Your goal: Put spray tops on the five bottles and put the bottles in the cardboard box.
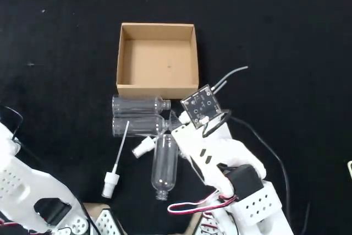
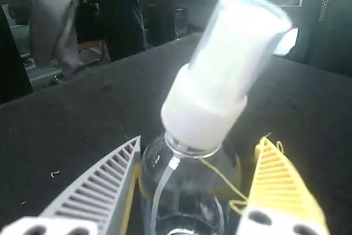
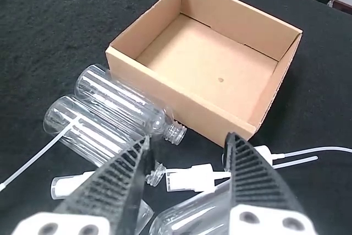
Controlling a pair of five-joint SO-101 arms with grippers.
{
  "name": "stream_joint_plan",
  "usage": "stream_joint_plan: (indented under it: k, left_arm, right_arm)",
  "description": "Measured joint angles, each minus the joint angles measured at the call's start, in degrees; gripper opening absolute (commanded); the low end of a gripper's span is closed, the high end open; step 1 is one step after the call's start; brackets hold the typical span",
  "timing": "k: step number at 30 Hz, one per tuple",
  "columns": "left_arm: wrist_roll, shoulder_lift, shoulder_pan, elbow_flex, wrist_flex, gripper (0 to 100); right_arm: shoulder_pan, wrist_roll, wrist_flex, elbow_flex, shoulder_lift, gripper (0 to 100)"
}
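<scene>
Left wrist view has the bit the other cameras can't give you: the left fingers (image 2: 104, 185) are clamped on either side of a capped bottle (image 2: 187, 196), its white top (image 2: 225, 64) on and leaning over, with black counter (image 2: 82, 108) behind. High view lays out the rest. The box (image 1: 119, 59) sits mid-counter, open side up. A first bottle (image 1: 137, 104) lies along its near wall with a second bottle (image 1: 137, 126) right beside it, both necks toward the right arm (image 1: 220, 158). A third bottle (image 1: 165, 163) lies crosswise just below them. A loose top (image 1: 111, 179) lies off to one side, its tube reaching onto the second bottle, and a short top (image 1: 144, 147) lies just beside the third bottle's base. Right wrist view picks up what that arm covers from above: a middle top (image 3: 190, 180) under the gap between the right fingers (image 3: 118, 191), plus a corner top (image 3: 264, 155) near the box corner, tubes trailing off. Those fingers are about half open, gripping nothing. Broad counter runs along both sides of the box and past its far wall.
</scene>
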Motion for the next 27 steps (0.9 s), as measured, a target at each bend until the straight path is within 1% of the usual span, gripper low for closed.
stream_joint_plan:
  k: [3, 5, 12, 19, 23, 25, 27]
  left_arm:
    - [0.0, 0.0, 0.0, 0.0, 0.0, 29]
    - [0.0, 0.0, 0.0, 0.0, 0.0, 26]
    - [0.2, 0.0, 0.3, 0.5, 0.0, 3]
    - [0.0, -1.3, 3.1, 3.2, -0.6, 3]
    - [0.8, -8.4, 6.0, 5.3, -0.2, 3]
    - [1.2, -15.0, 8.1, 5.5, 2.9, 3]
    - [1.7, -22.7, 11.1, 5.5, 9.1, 3]
  right_arm:
    - [0.0, 0.0, 0.0, 0.0, 0.0, 20.0]
    - [0.0, 0.0, 0.0, 0.0, 0.0, 20.0]
    - [0.0, 0.0, 0.0, 0.0, 0.0, 20.0]
    - [0.0, 0.0, 0.0, 0.0, 0.0, 20.0]
    - [0.0, 0.0, 0.0, 0.0, 0.0, 20.0]
    - [0.0, 0.0, 0.0, 0.0, 0.0, 19.9]
    - [0.1, 0.0, 0.0, 0.0, 0.0, 19.8]
